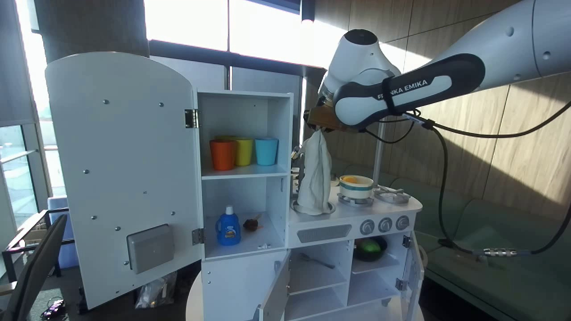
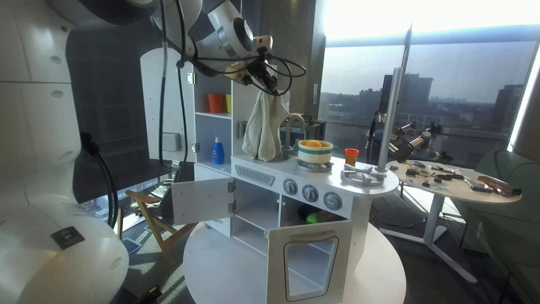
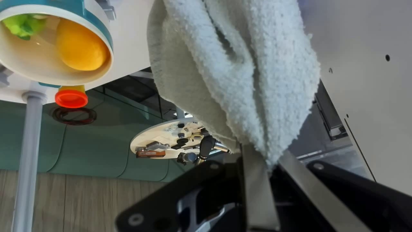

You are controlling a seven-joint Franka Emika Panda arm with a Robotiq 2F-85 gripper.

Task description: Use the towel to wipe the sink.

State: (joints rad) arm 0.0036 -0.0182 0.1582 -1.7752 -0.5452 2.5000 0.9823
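A white towel (image 1: 315,176) hangs from my gripper (image 1: 319,129) over the sink (image 1: 332,207) of the white toy kitchen. Its lower end covers most of the sink, and only the rim shows beside it. The towel (image 2: 265,126) and the sink's edge (image 2: 283,159) also show in an exterior view, with my gripper (image 2: 273,91) high above the counter. In the wrist view, the fingers (image 3: 269,158) are closed on a gathered end of the towel (image 3: 244,71). The sink is hidden in that view. I cannot tell how firmly the towel touches the basin.
A grey faucet (image 2: 296,119) stands behind the sink. A pot (image 2: 315,152) with an orange item sits on the burner beside it. A red-lidded jar (image 2: 351,156) and a grey pole (image 2: 390,118) stand farther along. The tall cabinet (image 1: 291,178) flanks the sink. The lower doors (image 2: 310,261) are open.
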